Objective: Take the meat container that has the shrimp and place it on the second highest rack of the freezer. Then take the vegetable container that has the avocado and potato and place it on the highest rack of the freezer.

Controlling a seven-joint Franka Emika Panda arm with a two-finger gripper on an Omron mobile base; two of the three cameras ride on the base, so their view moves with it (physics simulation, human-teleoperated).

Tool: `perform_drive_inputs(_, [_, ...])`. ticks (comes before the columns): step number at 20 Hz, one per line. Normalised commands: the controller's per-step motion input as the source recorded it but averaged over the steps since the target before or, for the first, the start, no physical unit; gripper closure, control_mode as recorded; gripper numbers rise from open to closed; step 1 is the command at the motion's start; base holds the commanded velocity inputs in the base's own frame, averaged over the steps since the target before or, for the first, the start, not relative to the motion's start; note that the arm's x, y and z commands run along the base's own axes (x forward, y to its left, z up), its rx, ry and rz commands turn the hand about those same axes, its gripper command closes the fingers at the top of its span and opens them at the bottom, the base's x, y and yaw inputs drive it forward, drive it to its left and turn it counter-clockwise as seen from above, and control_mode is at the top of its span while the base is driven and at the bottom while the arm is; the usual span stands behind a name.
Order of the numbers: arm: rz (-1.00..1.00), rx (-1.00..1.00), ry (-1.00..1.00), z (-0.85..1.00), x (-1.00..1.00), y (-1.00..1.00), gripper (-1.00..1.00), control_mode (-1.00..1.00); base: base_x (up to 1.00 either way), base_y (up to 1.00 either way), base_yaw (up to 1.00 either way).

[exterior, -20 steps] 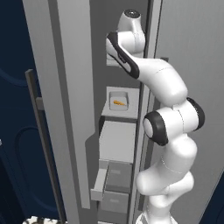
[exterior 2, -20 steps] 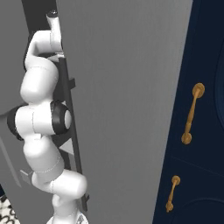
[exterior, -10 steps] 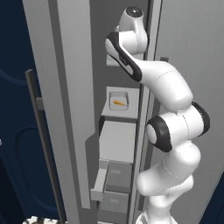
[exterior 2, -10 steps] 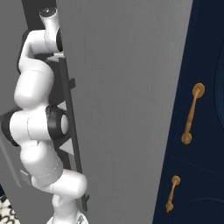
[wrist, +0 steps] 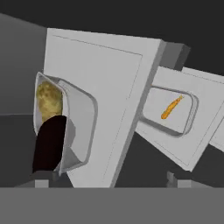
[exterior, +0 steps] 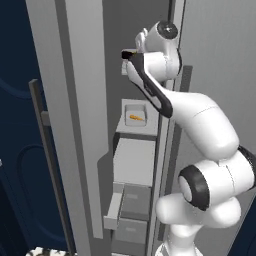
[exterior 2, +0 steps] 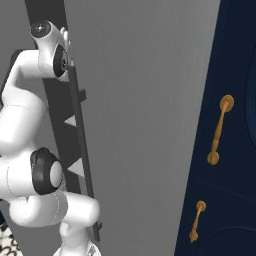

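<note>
The freezer (exterior: 82,100) stands open. On its second highest rack lies the meat container (exterior: 135,116), a pale tray with one orange shrimp (wrist: 171,107). The vegetable container (wrist: 74,127) rests on the highest rack (wrist: 109,78), holding a yellowish potato (wrist: 49,98) and a dark avocado (wrist: 50,146). My gripper (exterior: 128,55) is up at that top rack and stands open (wrist: 107,181). Its left fingertip (wrist: 41,181) sits just below the tray, and nothing is between the fingers.
The freezer door with its long bar handle (exterior: 46,155) stands open on the left. Grey drawers (exterior: 127,210) jut partly out below the racks. Navy cabinets with brass handles (exterior 2: 220,130) flank the freezer's grey side wall (exterior 2: 145,125).
The jaws have opened and let go of the vegetable container on the top rack. The hand has drawn back a little and the elbow has dropped lower.
</note>
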Motion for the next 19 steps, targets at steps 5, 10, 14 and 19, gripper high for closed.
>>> perform_drive_inputs(5, [0.00,0.00,-0.21,0.08,-1.00,0.00,-1.00,-1.00,0.00,0.00,0.00])
perform_drive_inputs(10, [0.00,0.00,-0.16,0.17,-1.00,0.00,-1.00,-1.00,0.00,0.00,0.00])
perform_drive_inputs(14, [0.00,0.00,-0.07,0.20,-1.00,0.00,-1.00,-1.00,0.00,0.00,0.00])
perform_drive_inputs(19, [0.00,0.00,-0.03,0.28,-1.00,0.00,-1.00,-1.00,0.00,0.00,0.00])
